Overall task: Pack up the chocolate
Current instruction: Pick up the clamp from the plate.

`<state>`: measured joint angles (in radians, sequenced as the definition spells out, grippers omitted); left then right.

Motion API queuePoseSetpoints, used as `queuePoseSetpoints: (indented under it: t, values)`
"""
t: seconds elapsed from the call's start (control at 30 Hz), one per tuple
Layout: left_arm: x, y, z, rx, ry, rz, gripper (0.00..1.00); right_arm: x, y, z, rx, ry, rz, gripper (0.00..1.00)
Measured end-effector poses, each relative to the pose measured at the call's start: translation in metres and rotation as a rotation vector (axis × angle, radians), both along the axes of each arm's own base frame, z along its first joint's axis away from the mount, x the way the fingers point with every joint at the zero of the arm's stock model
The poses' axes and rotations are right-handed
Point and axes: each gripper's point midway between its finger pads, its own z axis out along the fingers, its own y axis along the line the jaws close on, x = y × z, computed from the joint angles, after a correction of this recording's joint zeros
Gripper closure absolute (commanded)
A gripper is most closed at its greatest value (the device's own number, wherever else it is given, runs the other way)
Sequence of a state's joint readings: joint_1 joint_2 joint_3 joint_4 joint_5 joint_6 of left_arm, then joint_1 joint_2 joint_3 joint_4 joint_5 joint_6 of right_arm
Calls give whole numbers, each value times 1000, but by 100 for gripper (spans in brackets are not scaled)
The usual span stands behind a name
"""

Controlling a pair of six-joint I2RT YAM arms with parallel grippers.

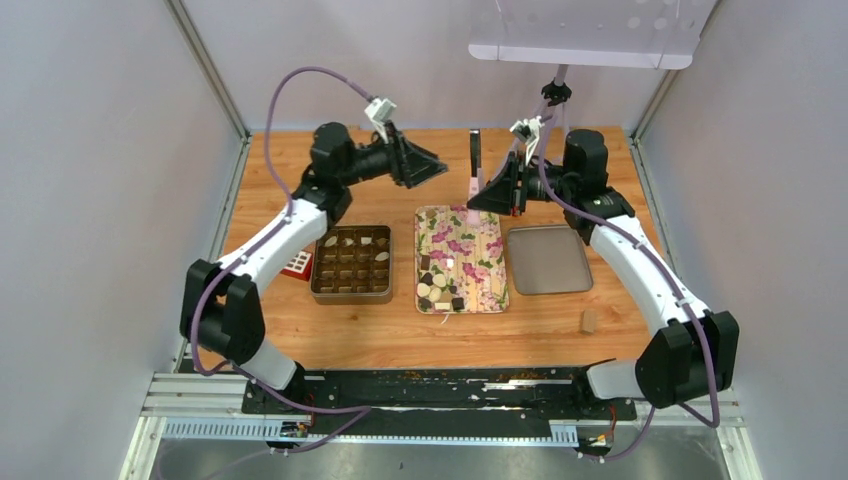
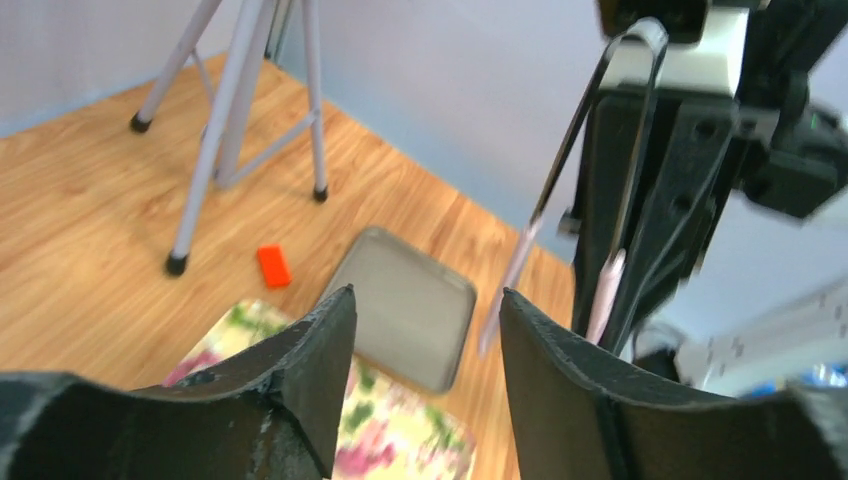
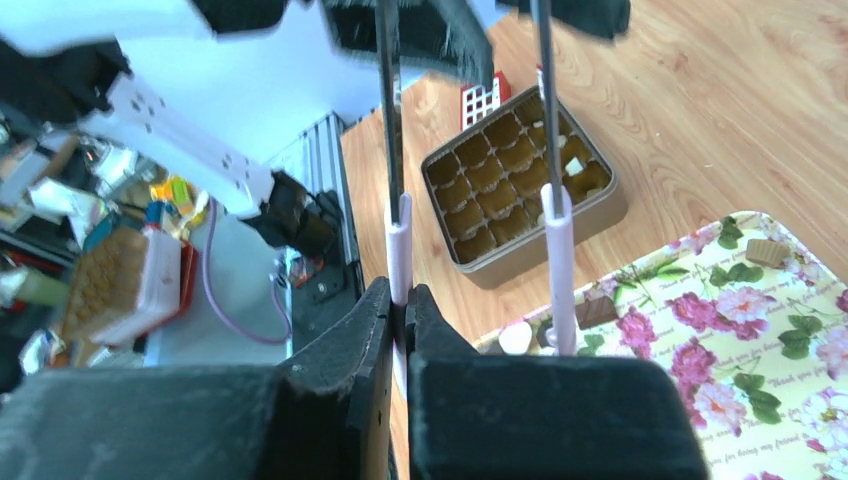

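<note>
3 containers sit in a row on the bench (image 1: pixel 400 340). At the left, a gold compartment tin (image 1: pixel 350 263) holds a few pieces in its cells, and a red-and-white card (image 1: pixel 296 265) lies just beside its left wall. In the middle, a floral tray (image 1: pixel 485 230) carries most of the chocolate (image 1: pixel 440 286), clustered at its near left corner. At the right lies a shallow grey lid (image 1: pixel 548 259), with a tan cylinder (image 1: pixel 589 320) nearer the arms.

The bench is orange wood, enclosed by pale walls (image 1: pixel 100 150).

The left tool (image 1: pixel 432 168), raised beyond the tin, points right with its fingers apart, holding nothing. The right tool (image 3: pixel 400 300) hangs over the tray's far edge, clamped on 1 leg of black tongs (image 1: pixel 474 165) with pink tips.
</note>
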<state>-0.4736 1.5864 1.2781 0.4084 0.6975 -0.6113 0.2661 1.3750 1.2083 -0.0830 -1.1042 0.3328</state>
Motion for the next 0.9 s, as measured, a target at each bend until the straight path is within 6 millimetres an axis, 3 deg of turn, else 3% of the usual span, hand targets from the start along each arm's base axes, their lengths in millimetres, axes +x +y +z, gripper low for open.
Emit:
queuePoseSetpoints:
  t: [0.17,0.23,0.37,0.47,0.73,0.9]
  values:
    - [-20,64,-20,157,-135,-109,21,-32,-8,-19,-73,-104,93,100]
    - [-43,74,-19,228,-228,-175,19,-45,-8,-29,-115,-159,136,100]
    - [-94,58,5,294,-443,-328,17,-67,-4,-51,-194,-226,222,100]
    - [-121,47,14,323,-559,-411,18,-76,-1,-60,-261,-275,279,100]
    - [-141,34,-19,409,-594,-540,23,-85,2,-61,-359,-415,381,100]
    - [-149,21,-25,411,-607,-567,24,-91,4,-70,-399,-448,423,100]
